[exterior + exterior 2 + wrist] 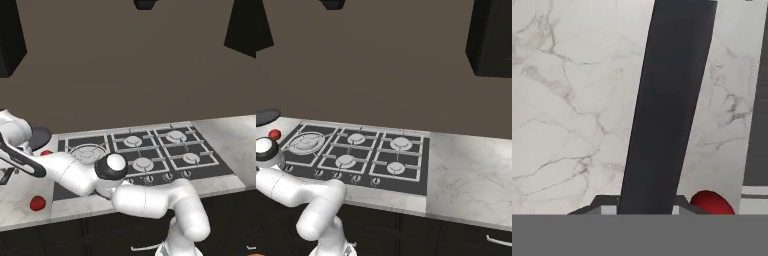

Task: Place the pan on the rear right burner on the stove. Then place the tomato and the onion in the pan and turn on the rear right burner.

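Observation:
The dark grey pan (39,136) (266,116) is held just above the marble counter left of the black stove (225,170) (423,172). In the hand view its long black handle (667,100) runs between my fingertips, and my gripper (644,210) (4,176) is shut on it, low in the middle. The rear right burner (176,136) (401,143) is bare. A red tomato (37,202) lies near the counter's front edge. A second red round piece (46,153) (275,134) (712,204) lies between pan and stove; I cannot tell whether it is the onion.
The large multi-ring burner (89,152) (306,142) sits at the stove's left end, closest to the pan. A row of knobs (167,176) (336,175) lines the stove's front. Marble counter (471,175) stretches to the right of the stove.

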Available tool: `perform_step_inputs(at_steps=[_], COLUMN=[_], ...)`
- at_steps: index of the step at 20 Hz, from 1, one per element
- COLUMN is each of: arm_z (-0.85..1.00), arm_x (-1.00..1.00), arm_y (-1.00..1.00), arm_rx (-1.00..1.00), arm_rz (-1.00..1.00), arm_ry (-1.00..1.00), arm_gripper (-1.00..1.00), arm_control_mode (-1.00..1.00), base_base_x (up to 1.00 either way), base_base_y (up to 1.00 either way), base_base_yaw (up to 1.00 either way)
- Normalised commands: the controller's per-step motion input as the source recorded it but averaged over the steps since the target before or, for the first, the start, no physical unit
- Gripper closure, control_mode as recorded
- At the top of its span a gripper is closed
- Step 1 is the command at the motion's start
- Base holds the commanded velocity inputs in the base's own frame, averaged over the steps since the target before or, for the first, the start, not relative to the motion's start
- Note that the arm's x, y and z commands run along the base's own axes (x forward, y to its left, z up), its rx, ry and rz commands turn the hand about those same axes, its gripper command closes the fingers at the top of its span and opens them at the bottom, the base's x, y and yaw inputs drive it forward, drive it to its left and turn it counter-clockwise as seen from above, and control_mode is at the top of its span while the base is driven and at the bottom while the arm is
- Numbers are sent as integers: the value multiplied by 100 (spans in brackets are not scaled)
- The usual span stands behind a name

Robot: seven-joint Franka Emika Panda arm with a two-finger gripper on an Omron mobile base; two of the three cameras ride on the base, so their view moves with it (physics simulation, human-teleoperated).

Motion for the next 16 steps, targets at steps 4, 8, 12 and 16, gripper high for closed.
perform_step_inputs(at_steps=[4,8,12,16], arm_z=[25,3,0,0], arm_x=[0,0,-1,-16], arm_y=[-82,-77,-93,-99], arm_rx=[0,4,9,14], arm_rz=[-21,-27,-30,-32], arm_ry=[0,1,0,0], arm_gripper=[100,100,100,100], arm_control_mode=[-100,-100,-100,-100], base_base_x=[0,0,0,0], base_base_y=[0,0,0,0], base_base_yaw=[0,0,0,0])
